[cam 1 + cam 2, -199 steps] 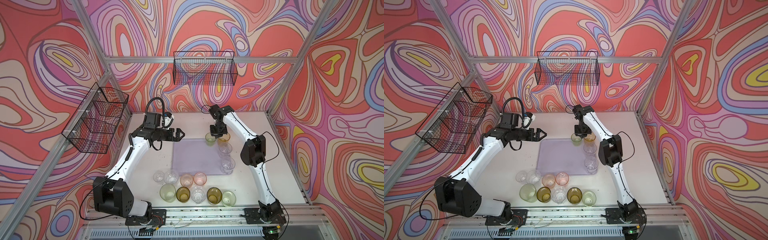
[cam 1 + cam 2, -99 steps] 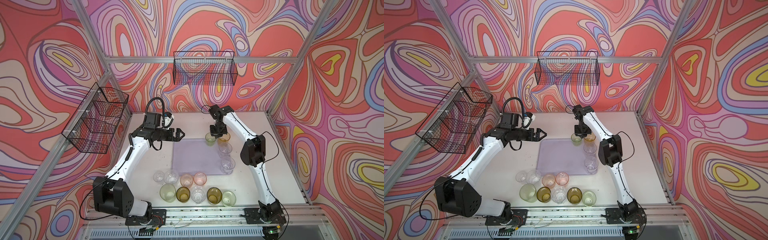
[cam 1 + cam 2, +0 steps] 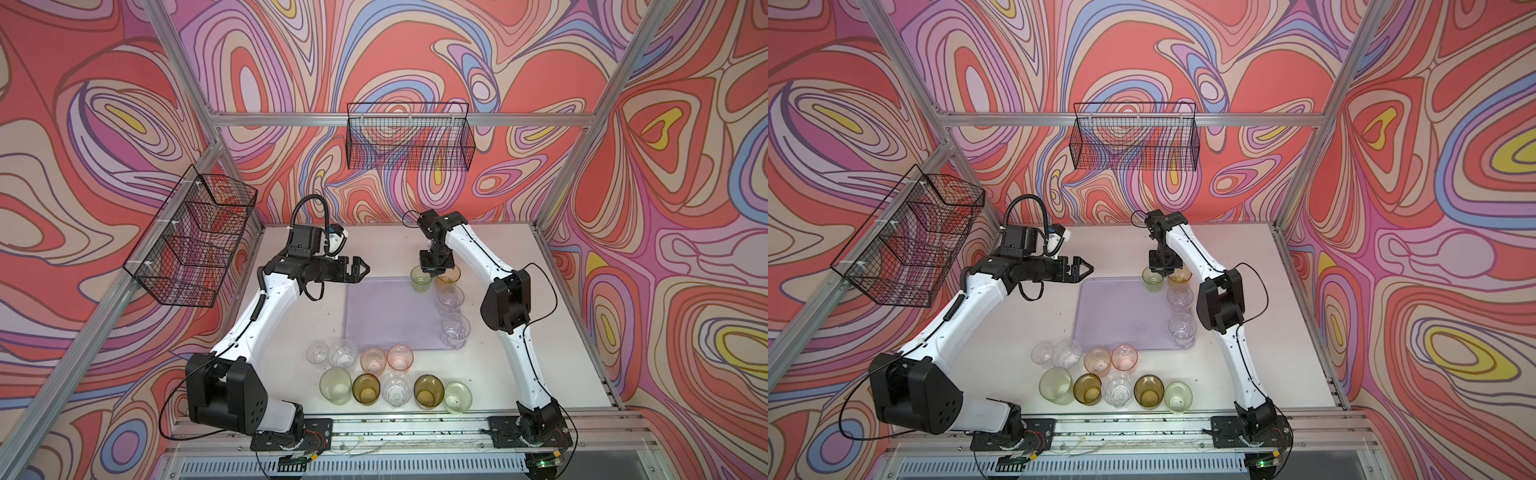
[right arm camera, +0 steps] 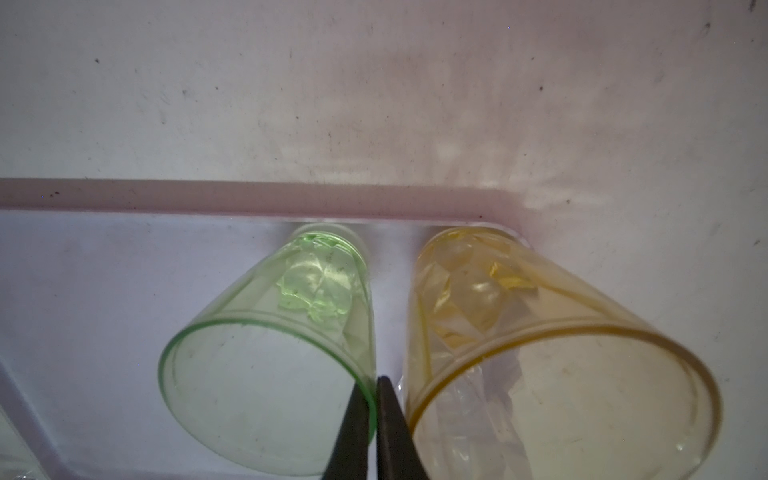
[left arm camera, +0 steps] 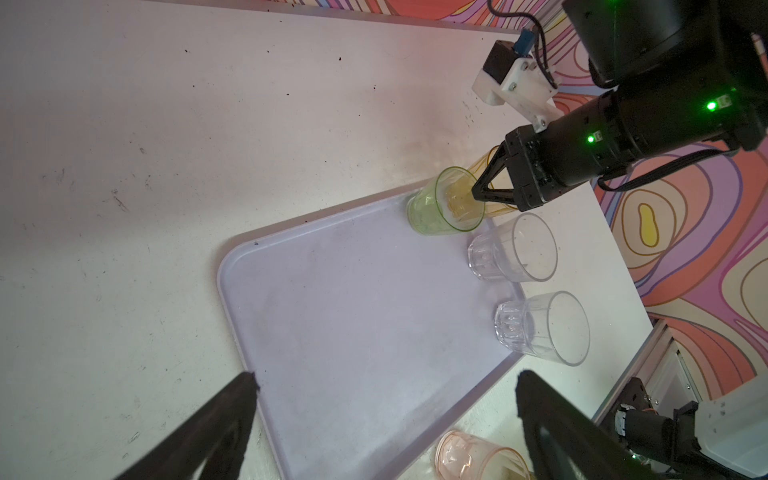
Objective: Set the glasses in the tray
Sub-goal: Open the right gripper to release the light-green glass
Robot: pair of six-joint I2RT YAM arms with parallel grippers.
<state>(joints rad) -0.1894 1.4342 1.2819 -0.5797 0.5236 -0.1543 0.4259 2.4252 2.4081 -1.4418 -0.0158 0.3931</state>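
Here, green glass point(image 3: 420, 279) upright, mouth up, rim in pinch of right claw point(image 4: 376, 380); left claw point(image 3: 363, 270) wide.

Pointing right gripper point(image 3: 434, 271) straight down at rim of green glass point(image 3: 419, 281), just beside amber glass point(image 3: 453, 276), both standing in far right corner of tray point(image 3: 386, 316). Hanging left gripper point(image 3: 362, 270), jaws spread, near tray's far left corner. Showing clear glasses point(image 3: 450, 298) standing along tray's right rim, nine more glasses point(image 3: 395, 389) standing in two rows on table point(image 3: 486, 374).
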